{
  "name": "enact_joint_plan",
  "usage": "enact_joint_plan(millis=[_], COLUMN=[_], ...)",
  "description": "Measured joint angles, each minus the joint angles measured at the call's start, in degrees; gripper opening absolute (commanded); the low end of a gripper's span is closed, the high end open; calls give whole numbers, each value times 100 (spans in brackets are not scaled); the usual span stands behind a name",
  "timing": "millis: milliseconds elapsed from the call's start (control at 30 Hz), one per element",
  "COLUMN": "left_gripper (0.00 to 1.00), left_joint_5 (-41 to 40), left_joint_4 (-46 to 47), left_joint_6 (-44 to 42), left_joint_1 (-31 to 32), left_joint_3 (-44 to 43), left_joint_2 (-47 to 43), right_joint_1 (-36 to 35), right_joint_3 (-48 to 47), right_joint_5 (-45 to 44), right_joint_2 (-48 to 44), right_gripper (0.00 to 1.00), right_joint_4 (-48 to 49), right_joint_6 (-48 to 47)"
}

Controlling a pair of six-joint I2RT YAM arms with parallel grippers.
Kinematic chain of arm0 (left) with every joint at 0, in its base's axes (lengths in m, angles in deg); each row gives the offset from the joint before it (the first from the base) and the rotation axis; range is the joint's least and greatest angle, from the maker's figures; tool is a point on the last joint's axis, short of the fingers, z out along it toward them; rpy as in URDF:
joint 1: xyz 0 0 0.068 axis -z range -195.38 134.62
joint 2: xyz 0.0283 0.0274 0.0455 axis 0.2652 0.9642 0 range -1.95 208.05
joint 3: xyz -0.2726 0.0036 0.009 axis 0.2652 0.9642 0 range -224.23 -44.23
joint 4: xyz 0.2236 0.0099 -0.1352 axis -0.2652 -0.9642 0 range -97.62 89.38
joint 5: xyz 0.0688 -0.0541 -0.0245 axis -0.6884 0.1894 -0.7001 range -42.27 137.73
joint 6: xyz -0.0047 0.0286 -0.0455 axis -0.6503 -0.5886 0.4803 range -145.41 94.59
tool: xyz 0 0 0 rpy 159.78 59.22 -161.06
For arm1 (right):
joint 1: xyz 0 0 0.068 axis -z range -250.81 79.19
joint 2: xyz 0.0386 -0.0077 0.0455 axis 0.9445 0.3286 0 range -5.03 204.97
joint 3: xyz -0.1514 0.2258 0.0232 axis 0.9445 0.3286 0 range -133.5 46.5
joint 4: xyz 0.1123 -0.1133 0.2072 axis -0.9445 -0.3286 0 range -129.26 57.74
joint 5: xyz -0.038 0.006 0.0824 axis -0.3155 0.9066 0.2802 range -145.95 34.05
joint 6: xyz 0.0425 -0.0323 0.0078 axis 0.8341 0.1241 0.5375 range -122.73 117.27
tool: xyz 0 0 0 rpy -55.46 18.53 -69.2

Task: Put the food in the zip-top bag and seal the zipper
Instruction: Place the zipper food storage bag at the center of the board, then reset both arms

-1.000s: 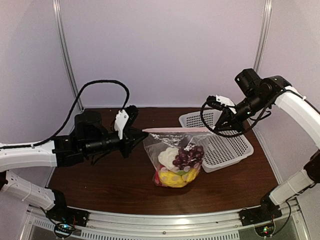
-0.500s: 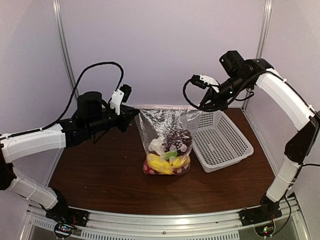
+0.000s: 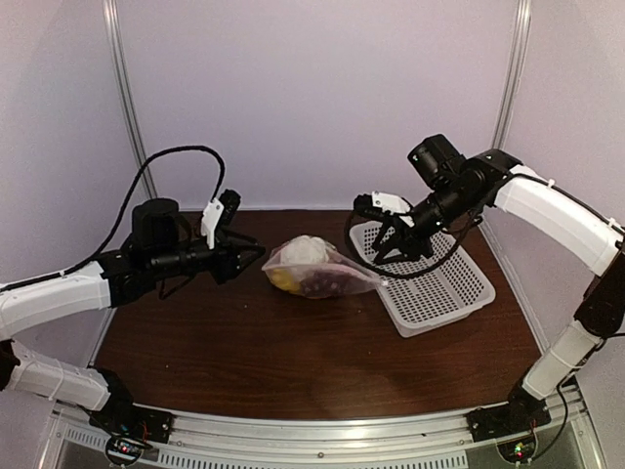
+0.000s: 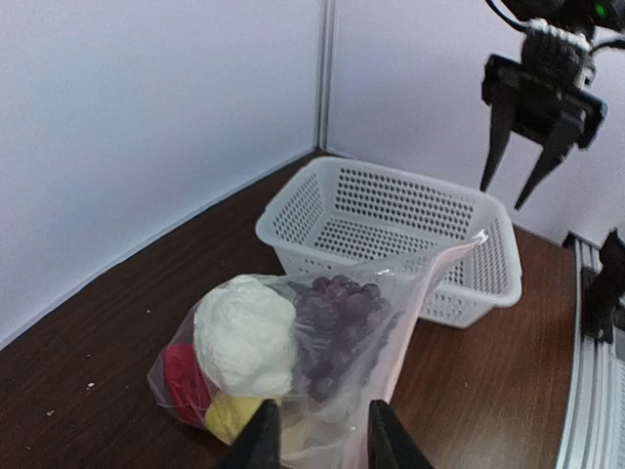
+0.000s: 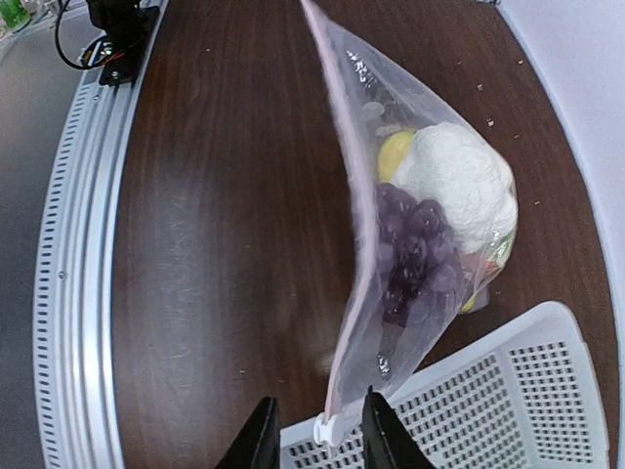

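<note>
Since the earlier frame the zip-top bag [image 3: 320, 274] has come down. It was hanging stretched between the two arms, and now it lies on its side on the worktop [image 3: 244, 362], left of the white basket [image 3: 444, 285], with one corner reaching the basket's near-left rim. Both arms have stayed up and sit well above the worktop at either end.

All the food shows inside the bag: white cauliflower [image 4: 244, 337] on top, dark grapes [image 4: 337, 313] beside it, and a red piece [image 4: 181, 376] and a yellow one [image 4: 229, 418] beneath. The zipper [image 5: 342, 352] runs as a flat pinkish strip along the mouth edge. It looks pressed shut, though I cannot tell that for its whole length.

The left gripper [image 4: 320, 420] stands narrowly parted with nothing between its fingers, clear of the bag. The right gripper [image 5: 317, 405] is likewise slightly apart and is clear of the bag's corner.

As a judgement, the film is thin, slick and floppy, and the load is light but loose — it will roll and shift the bulge. The stiffer zipper strip near its two ends is the best hold. Any gap should be pressed from above against the worktop.
</note>
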Motion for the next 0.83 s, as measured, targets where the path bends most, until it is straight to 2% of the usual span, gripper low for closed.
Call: enact_joint_plan(millis=[100, 200, 300, 333, 367, 433, 600, 733, 833], left_gripper=[56, 70, 74, 75, 76, 78, 96, 98, 98], left_joint_5=[168, 122, -243, -380, -597, -1121, -2367, -2964, -3189], left_joint_4=[-446, -944, -1091, -1130, -1200, -1331, -1694, -1808, -1797], left_joint_6=[81, 68, 70, 59, 42, 9, -52, -133, -192], left_joint_1=[28, 37, 42, 42, 42, 46, 46, 46, 46], left_joint_3=[566, 713, 664, 612, 503, 186, -721, -1073, -1075], left_joint_2=[-640, -1381, -2009, -2076, -2092, -1904, -1084, -780, -769], right_joint_1=[-138, -76, 188, 310, 411, 715, 1582, 1921, 1974], right_joint_3=[584, 879, 1152, 1211, 1252, 1453, 2092, 2256, 2404], right_joint_5=[74, 76, 31, -7, -55, -275, -975, -2020, -2522], right_joint_2=[-313, -717, -1427, -1668, -1838, -2229, -2632, -2638, -2761], right_gripper=[57, 70, 84, 96, 99, 100, 100, 100, 100], right_joint_4=[-52, -44, 190, 345, 494, 1093, 2365, 2922, 3329], right_joint_6=[-74, -44, 173, 299, 468, 909, 2269, 3136, 3458])
